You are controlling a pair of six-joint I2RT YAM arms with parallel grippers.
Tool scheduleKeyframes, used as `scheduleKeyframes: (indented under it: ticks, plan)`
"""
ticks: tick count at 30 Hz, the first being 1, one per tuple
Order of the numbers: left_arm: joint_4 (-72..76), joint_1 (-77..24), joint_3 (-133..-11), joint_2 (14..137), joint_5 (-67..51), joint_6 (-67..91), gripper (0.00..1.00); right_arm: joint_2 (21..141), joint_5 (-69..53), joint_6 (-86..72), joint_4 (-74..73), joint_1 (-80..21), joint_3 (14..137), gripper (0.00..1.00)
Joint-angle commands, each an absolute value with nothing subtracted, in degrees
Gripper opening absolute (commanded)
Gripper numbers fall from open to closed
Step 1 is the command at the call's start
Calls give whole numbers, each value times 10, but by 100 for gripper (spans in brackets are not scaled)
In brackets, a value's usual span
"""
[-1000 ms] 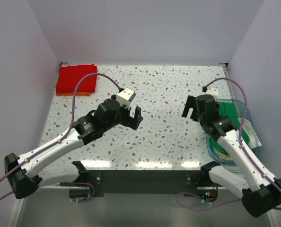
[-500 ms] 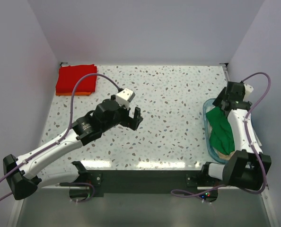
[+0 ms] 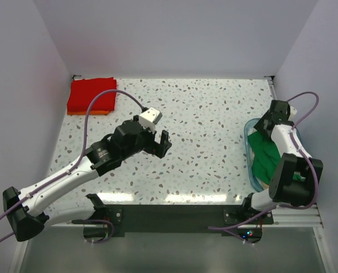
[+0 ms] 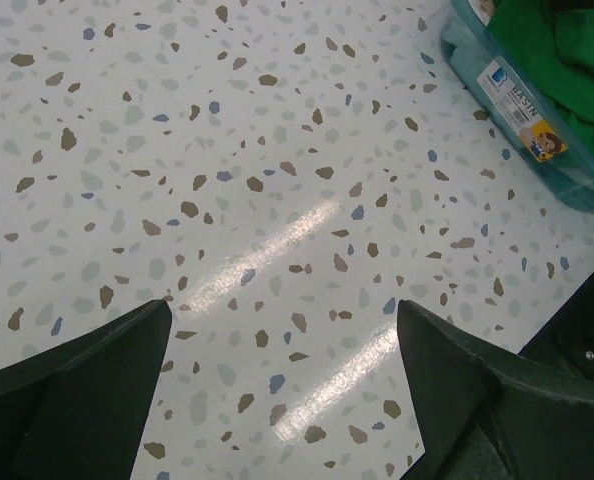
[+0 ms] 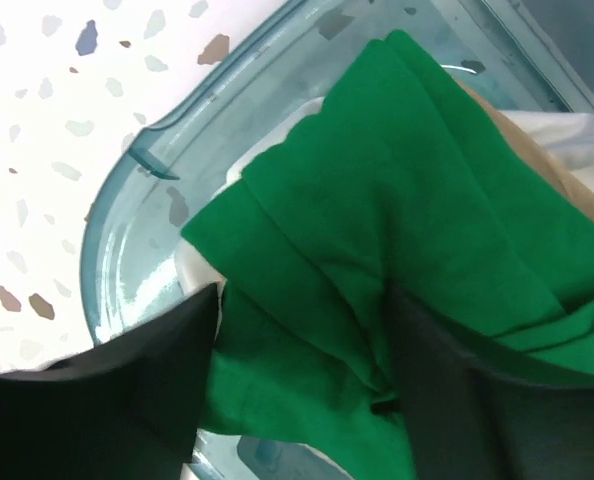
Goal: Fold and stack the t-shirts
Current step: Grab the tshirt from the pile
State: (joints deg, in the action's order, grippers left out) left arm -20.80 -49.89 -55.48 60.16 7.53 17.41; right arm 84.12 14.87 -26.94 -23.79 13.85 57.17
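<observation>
Far left corner first: a red shirt sits folded flat on top of an orange shirt, edges roughly squared up. I'd guess that's the finished pile, parked out of the way so the middle is free for folding.

Next over, the left claw hangs above the speckled table with its fingers spread wide and nothing between them. Its own camera just shows the glossy stone-pattern top between two dark fingers. It looks like it's waiting there so it can pin or smooth whatever lands in that spot.

On the right edge is the see-through blue plastic basket, hard-walled with a rounded rim and a little sticker on its side. It holds the unfolded stuff: a bright green shirt is crumpled on top in soft ridges, with bits of a beige shirt and a white shirt peeking out underneath.

The right claw is down over the basket with its fingers apart on either side of a fold in the green cloth. It hasn't pinched it yet, and I can't tell if the tips touch fabric. The cotton is floppy, so a pinch on that ridge should lift it, though it may drag the layer below along.
</observation>
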Motion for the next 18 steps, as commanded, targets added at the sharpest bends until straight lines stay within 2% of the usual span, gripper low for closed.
scheduleKeyframes:
  ticks: [1,3,4,10,13,18]
  plan:
    - [-194,-496,-553,587,73,171,100,837,136,-288,-201,137,553,60]
    - [-194,-496,-553,588,74,172,100,817,139,-291,-210,137,551,47]
    - [-194,-496,-553,589,74,172,100,807,146,-288,-215,137,553,35]
    - [-192,-496,-554,589,72,174,100,718,162,-271,-291,137,598,7]
    - [-192,-496,-555,589,71,176,100,685,163,-261,-329,137,627,0]
    - [-192,-496,-553,585,71,180,100,643,149,-252,-374,137,690,0]
